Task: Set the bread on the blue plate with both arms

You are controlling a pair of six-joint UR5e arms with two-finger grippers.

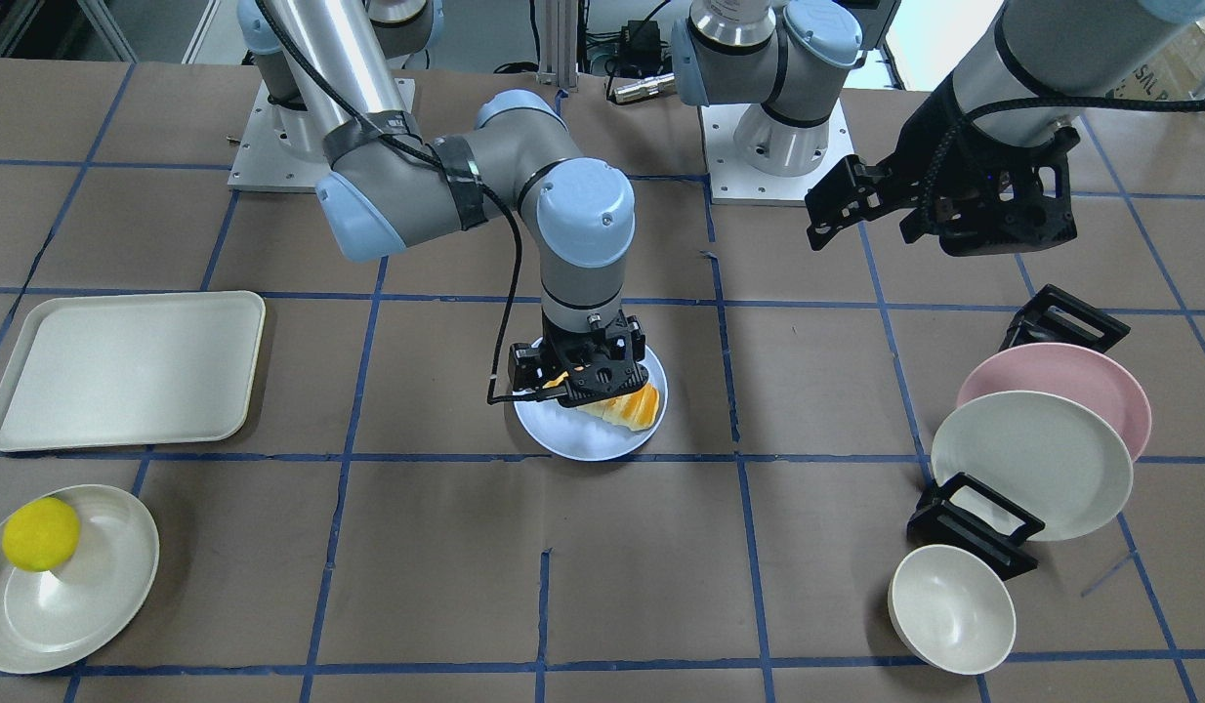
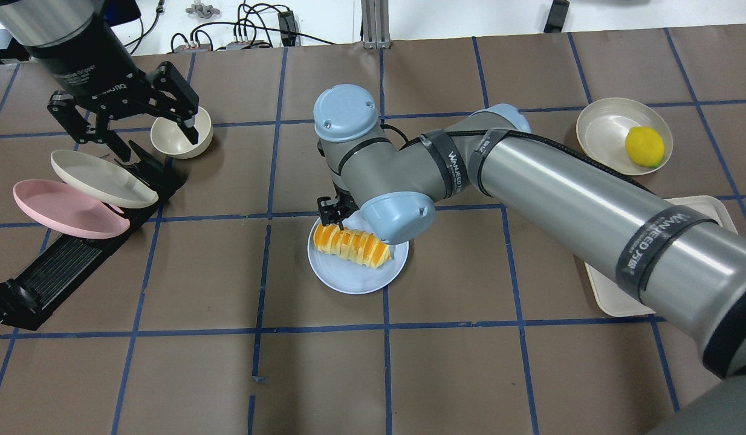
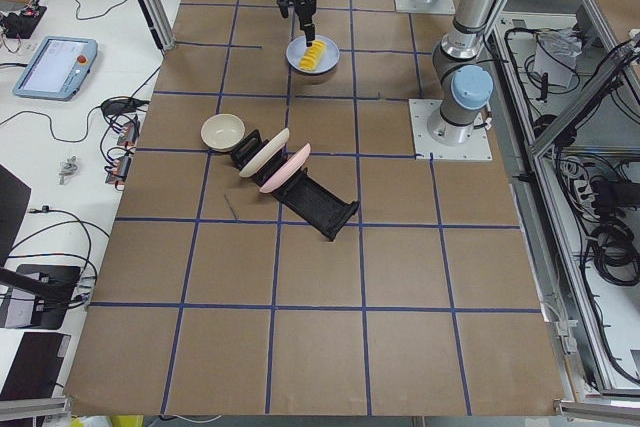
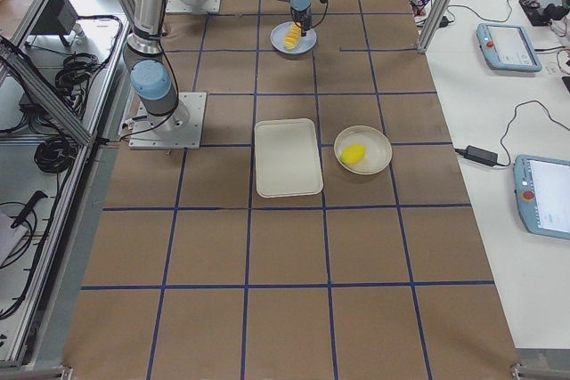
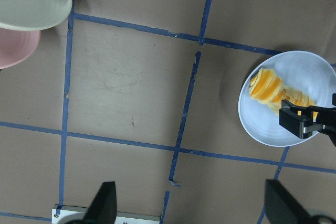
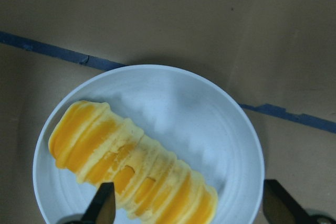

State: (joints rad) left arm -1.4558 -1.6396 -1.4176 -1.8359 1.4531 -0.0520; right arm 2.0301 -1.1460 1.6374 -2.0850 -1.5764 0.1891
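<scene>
Start at the left of the overhead view. A pink plate (image 2: 64, 208) and a cream plate (image 2: 101, 178) lean in a black rack (image 2: 58, 266), with a small cream bowl (image 2: 167, 144) just beyond the rack's far end. The left gripper (image 2: 157, 145) hangs above bare table between the rack and the bread's plate. Its two fingers are spread wide with nothing between them, and its wrist camera shows the same wide gap. It is well apart from the bread.

Move to the middle of the brown table (image 2: 470, 374), marked in blue tape squares. Here you find the blue plate (image 2: 349, 279) with the bread (image 2: 352, 243) lying flat across it. The roll runs slantwise, and both ends sit inside the rim. The right gripper (image 6: 189, 190) points straight down over the plate. In its wrist camera you see the fingers set far apart, one at each bottom corner, and the roll's middle and one end lie in the gap between them. The jaws are not closed on it. One finger shows just beside the roll's flank, but you cannot tell whether it touches the crust. In the front-facing view the gripper body covers one end of the bread, and the other end pokes out toward the plate's rim.

Farther right, a yellow ball (image 2: 645, 147) sits in a cream plate (image 2: 596, 130). A cream tray (image 2: 606, 293) lies partly hidden under the right arm.
</scene>
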